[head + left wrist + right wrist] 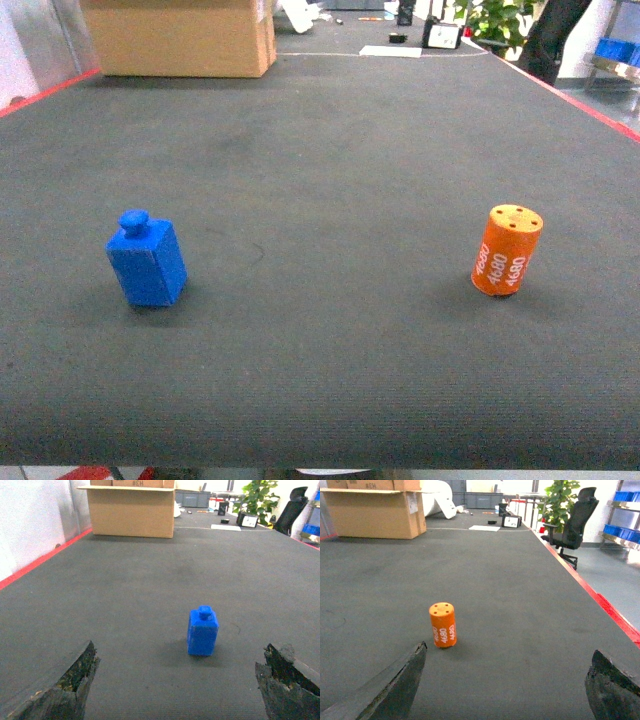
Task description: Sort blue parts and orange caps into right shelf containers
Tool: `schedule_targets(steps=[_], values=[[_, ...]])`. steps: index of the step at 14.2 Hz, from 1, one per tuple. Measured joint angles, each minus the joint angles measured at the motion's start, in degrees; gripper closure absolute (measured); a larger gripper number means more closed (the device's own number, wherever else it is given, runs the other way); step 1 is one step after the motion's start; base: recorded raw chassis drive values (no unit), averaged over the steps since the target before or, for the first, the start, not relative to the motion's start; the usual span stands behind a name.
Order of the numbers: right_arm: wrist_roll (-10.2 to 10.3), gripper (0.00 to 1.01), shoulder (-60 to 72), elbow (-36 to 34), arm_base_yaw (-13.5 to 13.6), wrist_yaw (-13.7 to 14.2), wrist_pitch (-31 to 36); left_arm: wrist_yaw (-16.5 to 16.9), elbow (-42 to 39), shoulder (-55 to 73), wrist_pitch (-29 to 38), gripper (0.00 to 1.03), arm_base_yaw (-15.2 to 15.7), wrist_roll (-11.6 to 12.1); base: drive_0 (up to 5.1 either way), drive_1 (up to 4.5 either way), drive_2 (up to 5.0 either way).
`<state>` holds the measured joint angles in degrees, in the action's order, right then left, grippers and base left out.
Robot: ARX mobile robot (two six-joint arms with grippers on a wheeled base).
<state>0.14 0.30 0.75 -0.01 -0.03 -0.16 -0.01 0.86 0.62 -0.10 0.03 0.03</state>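
A blue part (pixel 147 262), a block with a round knob on top, stands on the dark mat at the left. An orange cap (pixel 507 250), a cylinder with white "4680" print, stands at the right. Neither gripper shows in the head view. In the left wrist view my left gripper (pixel 177 682) is open and empty, with the blue part (pixel 202 631) ahead of it, slightly right of centre. My right gripper (pixel 507 682) is also open and empty; the orange cap (pixel 442 625) stands just beyond its left finger (pixel 395 690). The blue right shelf containers (pixel 624 531) sit on a steel shelf (pixel 615 540) far off to the right.
The dark mat (pixel 330 160) has red edges (pixel 605 605) left and right. A cardboard box (pixel 180 38) stands at the far left end. A black office chair (pixel 572 522) and a green plant (pixel 559 502) are beyond the right edge, with small items at the far end.
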Motion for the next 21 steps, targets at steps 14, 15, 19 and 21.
schedule_targets(steps=[14, 15, 19, 21], values=[[0.02, 0.03, 0.0, 0.0, 0.0, 0.02, -0.11, -0.02, 0.02, 0.0, -0.17, 0.05, 0.0, -0.02, 0.0, 0.0, 0.0], [0.02, 0.03, 0.0, 0.0, 0.0, 0.0, -0.11, -0.02, 0.02, 0.0, -0.17, 0.05, 0.0, -0.02, 0.0, 0.0, 0.0], [0.02, 0.03, 0.0, 0.0, 0.0, 0.02, -0.11, -0.02, 0.02, 0.0, -0.17, 0.05, 0.0, -0.02, 0.0, 0.0, 0.0], [0.02, 0.03, 0.0, 0.0, 0.0, 0.02, -0.11, 0.0, 0.02, 0.0, -0.17, 0.05, 0.0, -0.02, 0.0, 0.0, 0.0]])
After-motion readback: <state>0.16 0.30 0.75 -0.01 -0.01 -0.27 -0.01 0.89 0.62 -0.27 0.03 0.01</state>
